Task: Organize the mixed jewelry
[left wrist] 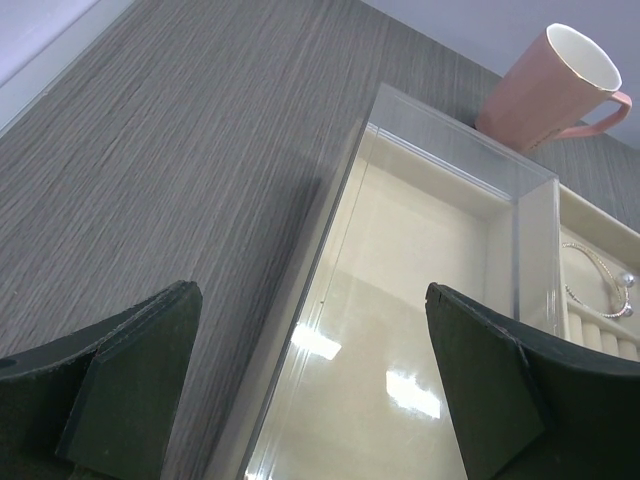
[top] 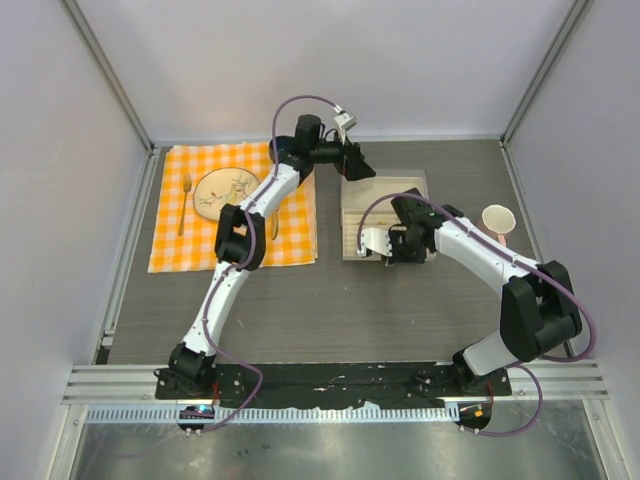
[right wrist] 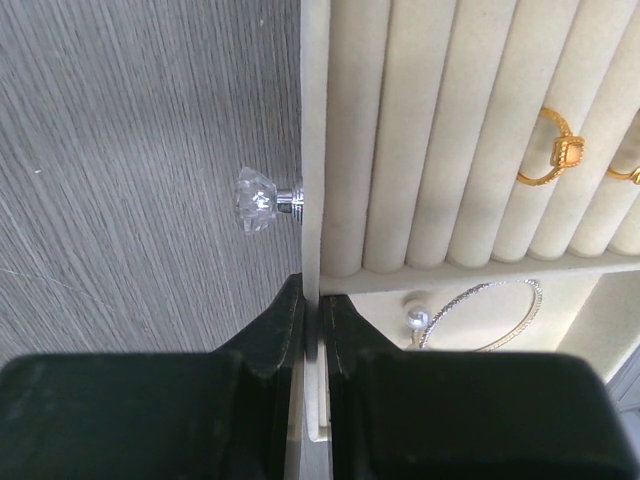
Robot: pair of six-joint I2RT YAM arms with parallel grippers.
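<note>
Left gripper spread wide over clear box, right gripper pinching beige tray wall at 5 o'clock of crystal knob, thin silver hoop flat in tray compartment, long axis 8-to-2, pearl at its 9 o'clock end, gold ring on edge between rolls at hoop's 1 o'clock.

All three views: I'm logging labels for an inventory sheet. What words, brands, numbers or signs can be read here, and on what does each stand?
No readable text in any view.
Clear box, drawer front, pink cup: plain, with no label or brand.
Checked cloth and plate: pattern only, no lettering.
Left arm base: any marking is too small to read.
</note>
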